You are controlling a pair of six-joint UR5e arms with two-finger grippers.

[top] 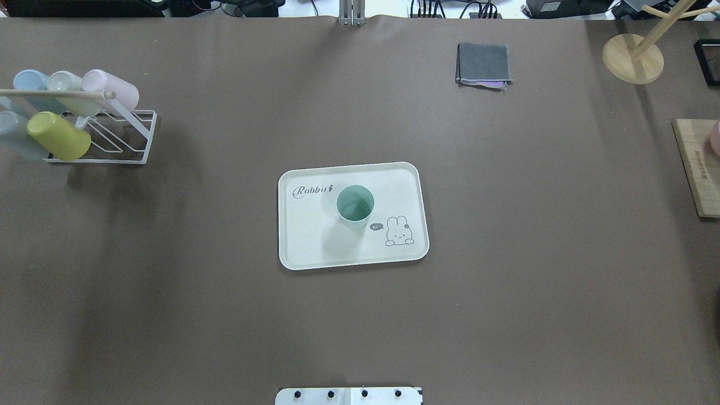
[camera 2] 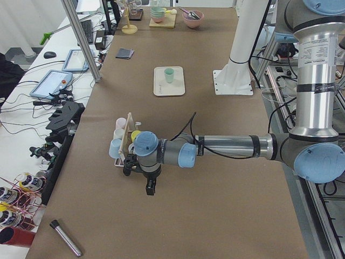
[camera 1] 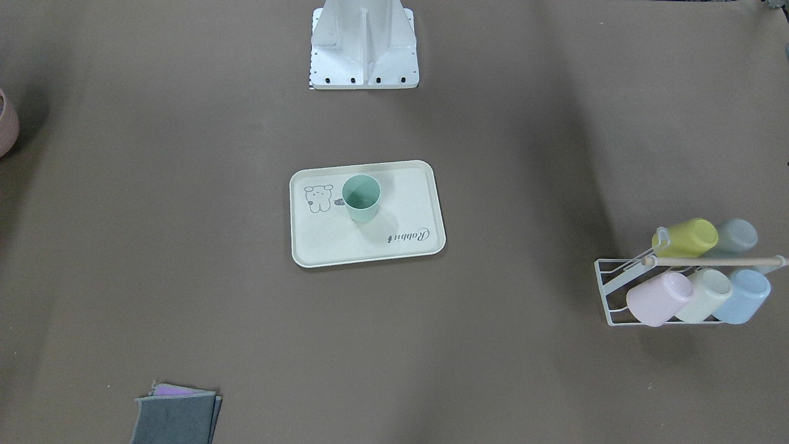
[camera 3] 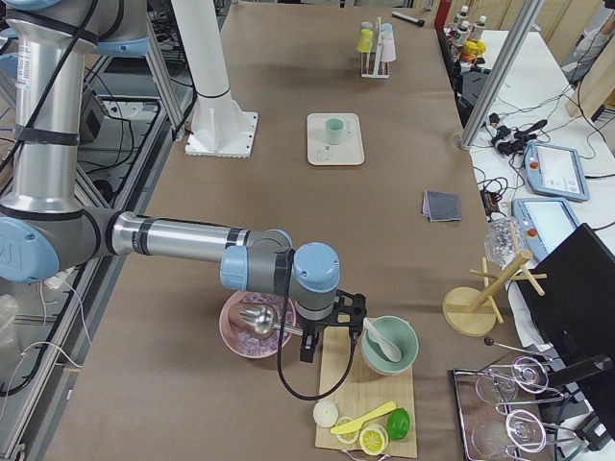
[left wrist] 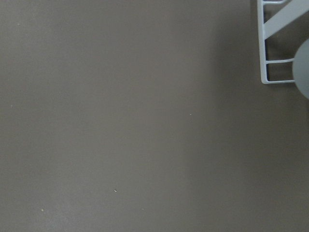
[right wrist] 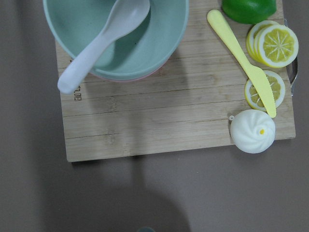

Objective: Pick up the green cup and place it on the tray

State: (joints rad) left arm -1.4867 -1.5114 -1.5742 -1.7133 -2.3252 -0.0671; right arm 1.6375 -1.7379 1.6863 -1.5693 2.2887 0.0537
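Note:
The mint green cup (camera 1: 361,197) stands upright on the cream-white tray (camera 1: 320,246) at the table's middle, beside the cartoon drawing; it also shows from overhead (top: 355,206) on the tray (top: 304,247). No gripper touches it. My left gripper (camera 2: 149,186) shows only in the exterior left view, hanging low over the table near the cup rack, far from the tray. My right gripper (camera 3: 309,348) shows only in the exterior right view, over the wooden board's edge. I cannot tell whether either is open or shut.
A white wire rack (top: 132,140) holds several pastel cups, among them a lime one (top: 59,136). A folded grey cloth (top: 484,63) lies at the far side. A wooden board (right wrist: 169,125) carries a green bowl (right wrist: 116,34) with a spoon, lemon slices and a yellow knife.

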